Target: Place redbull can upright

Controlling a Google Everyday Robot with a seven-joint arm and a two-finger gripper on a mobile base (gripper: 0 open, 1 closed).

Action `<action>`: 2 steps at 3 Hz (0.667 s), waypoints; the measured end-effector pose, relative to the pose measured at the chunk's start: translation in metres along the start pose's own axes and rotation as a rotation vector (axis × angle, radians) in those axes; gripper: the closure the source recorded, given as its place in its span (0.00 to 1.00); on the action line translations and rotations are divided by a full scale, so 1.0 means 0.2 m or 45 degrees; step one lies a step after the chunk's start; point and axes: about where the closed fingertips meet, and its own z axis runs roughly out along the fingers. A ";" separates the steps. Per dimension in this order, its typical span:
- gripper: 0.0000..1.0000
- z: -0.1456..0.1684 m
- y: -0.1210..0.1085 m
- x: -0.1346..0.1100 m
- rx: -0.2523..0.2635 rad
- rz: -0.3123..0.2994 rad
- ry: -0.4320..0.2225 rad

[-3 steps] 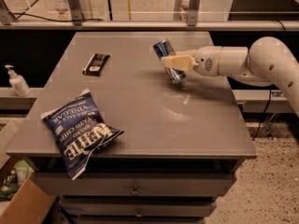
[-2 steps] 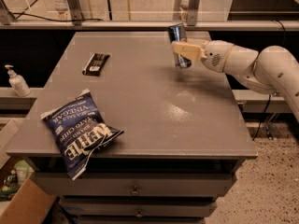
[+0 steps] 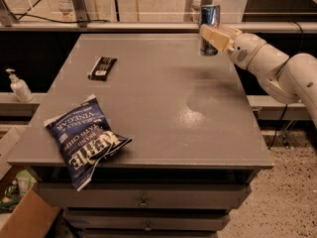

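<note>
Nearest the camera, well away from the end effector and low on the viewer's left of it, a cardboard box [image 3: 27,221] sits on the floor beside the drawer fronts [image 3: 143,195] under the table. Above them, on the near left corner of the grey table [image 3: 163,108], lies a blue chip bag [image 3: 84,142], flat, with one corner hanging over the front edge, diagonally across the tabletop from the end effector; a white pump bottle [image 3: 19,86] stands off the table on a lower ledge, further still to the viewer's left of the end effector; a flat black wrapped bar [image 3: 102,67] lies on the table, well apart from the end effector on the viewer's left and a little nearer the camera than it. At the far right corner of the table the end effector [image 3: 208,33] reaches in from the viewer's right on a white arm [image 3: 270,66], its tan fingers [image 3: 218,36] pinching the redbull can [image 3: 210,15] around the middle; the can stands upright in that grip, silver top uppermost, blue and silver sides showing above and below the fingers; its base hangs clear of the table, not touching the surface.
</note>
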 end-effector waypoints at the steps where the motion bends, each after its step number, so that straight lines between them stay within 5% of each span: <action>1: 1.00 0.00 0.00 0.00 -0.003 0.000 0.000; 2: 1.00 -0.02 0.02 0.03 -0.066 -0.012 -0.041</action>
